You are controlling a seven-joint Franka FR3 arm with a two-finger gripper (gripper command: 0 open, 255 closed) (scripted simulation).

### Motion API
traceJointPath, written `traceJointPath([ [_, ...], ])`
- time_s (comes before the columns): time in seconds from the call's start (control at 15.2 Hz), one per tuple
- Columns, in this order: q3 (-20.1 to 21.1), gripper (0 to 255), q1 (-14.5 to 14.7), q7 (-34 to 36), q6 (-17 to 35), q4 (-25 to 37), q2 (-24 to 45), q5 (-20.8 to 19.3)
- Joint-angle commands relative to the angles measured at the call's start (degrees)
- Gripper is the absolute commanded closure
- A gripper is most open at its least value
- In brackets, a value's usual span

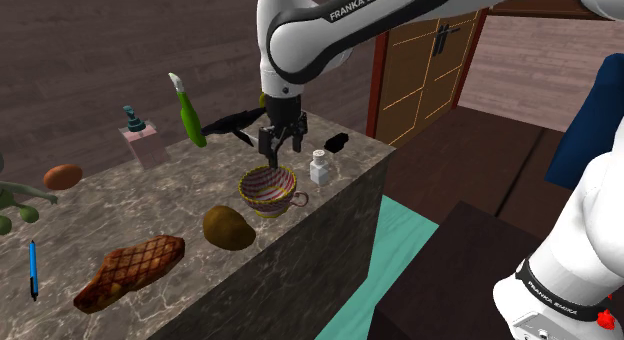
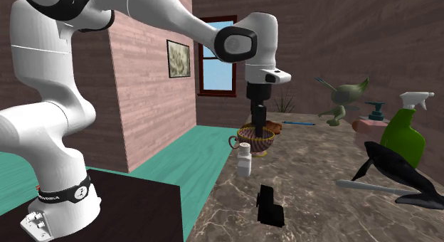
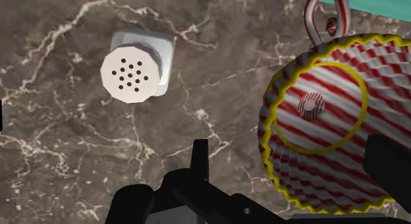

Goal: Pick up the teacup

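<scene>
Gripper (image 1: pixel 281 145) is hanging right over the striped teacup (image 1: pixel 268 187), fingers spread wide, nothing grabbed. The teacup sits by the counter's (image 1: pixel 130 203) edge on the shoulder view's right. A white shaker (image 1: pixel 320 168) is just beside it, and a black whale toy (image 1: pixel 232 125) is farther back.

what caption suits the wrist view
Black gripper over a red-striped, yellow-rimmed teacup beside a white shaker on a marble counter

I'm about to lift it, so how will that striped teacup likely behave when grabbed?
The teacup looks rigid and probably light: hollow, with a thin scalloped wall. Its wide mouth over a narrower base suggests it could tip if nudged near the rim. The loop handle on one side may unbalance it slightly.
</scene>
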Motion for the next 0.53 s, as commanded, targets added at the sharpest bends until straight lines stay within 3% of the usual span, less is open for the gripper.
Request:
traceJointPath([
  [0.0, 0.1, 0, 0.1, 0.1, 1.3, -0.5, 0.7, -0.1],
  [0.4, 0.0, 0, 0.2, 0.0, 4.5, -2.6, 2.0, -0.3],
  [0.46, 0.0, 255, 0.2, 0.1, 4.4, -2.5, 1.9, -0.3],
])
